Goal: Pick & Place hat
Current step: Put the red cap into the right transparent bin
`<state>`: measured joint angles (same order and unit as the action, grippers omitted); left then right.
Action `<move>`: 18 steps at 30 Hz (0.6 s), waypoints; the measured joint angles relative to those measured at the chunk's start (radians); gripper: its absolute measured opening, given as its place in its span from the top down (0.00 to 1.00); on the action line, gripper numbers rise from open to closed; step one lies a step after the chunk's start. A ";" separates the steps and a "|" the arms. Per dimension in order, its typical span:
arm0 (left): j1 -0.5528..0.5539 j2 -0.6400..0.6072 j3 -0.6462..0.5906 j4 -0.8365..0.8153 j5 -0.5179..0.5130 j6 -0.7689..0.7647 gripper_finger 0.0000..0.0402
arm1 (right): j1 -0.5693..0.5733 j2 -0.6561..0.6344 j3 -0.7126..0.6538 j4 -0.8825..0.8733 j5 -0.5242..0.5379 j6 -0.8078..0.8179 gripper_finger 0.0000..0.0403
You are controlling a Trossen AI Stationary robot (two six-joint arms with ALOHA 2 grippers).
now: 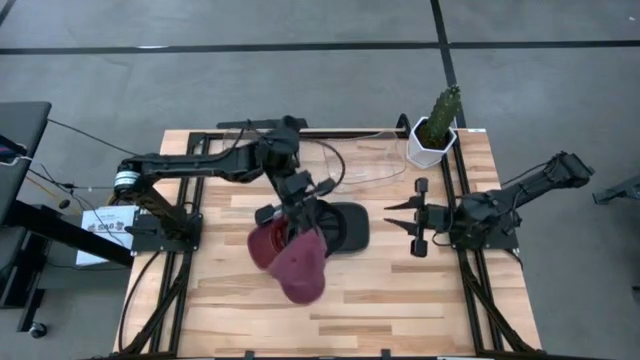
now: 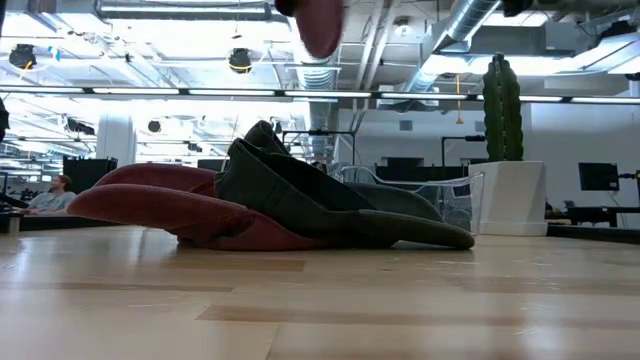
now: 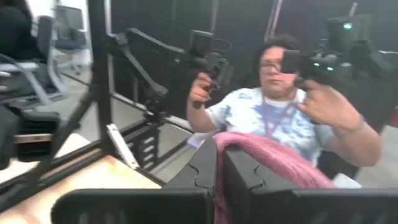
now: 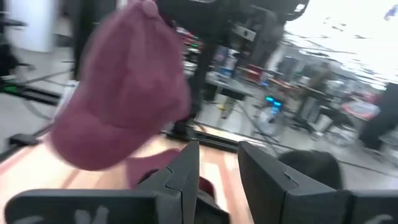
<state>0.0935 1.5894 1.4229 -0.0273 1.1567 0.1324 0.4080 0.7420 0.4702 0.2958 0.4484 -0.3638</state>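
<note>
A maroon cap (image 1: 300,268) hangs in the air over the table's middle, with my left gripper (image 1: 303,228) shut on it; the right wrist view shows the cap (image 4: 124,93) from its side. Below it, a second maroon hat (image 1: 262,245) and a dark green hat (image 1: 345,225) lie on the table, the dark one partly on the maroon one (image 2: 170,210). My right gripper (image 1: 400,225) stands open to the right of the hats, pointing level at them, with nothing between its fingers (image 4: 186,168). My left gripper pinches maroon cloth of the cap (image 3: 239,149) between its two fingers. The fingers lie level and come from the table's far side. The cap is lifted clear of the table and hangs out past and below the fingertips. Which part of the cap they have, I cannot tell.
A cactus in a white pot (image 1: 435,135) stands at the far right corner, with a clear plastic container (image 2: 440,200) beside it. Bare wood lies along the near edge (image 1: 330,320). A person (image 3: 280,118) holding control handles shows beyond the table.
</note>
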 joint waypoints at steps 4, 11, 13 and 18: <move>-0.041 0.000 -0.034 0.002 -0.064 0.035 0.97 | -0.066 0.050 0.000 0.009 -0.152 0.029 0.75; -0.076 0.001 -0.087 -0.004 -0.336 0.039 0.97 | -0.130 0.179 0.000 0.131 -0.214 0.045 0.75; -0.078 0.001 -0.099 0.000 -0.408 0.038 0.97 | -0.134 0.212 0.000 0.186 -0.214 0.042 0.75; -0.071 0.001 -0.129 -0.002 -0.541 0.038 0.97 | -0.135 0.264 0.000 0.299 -0.215 0.042 0.75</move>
<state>0.0223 1.5902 1.2936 -0.0296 0.6158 0.1699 0.2733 1.0059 0.4702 0.5949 0.2337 -0.3222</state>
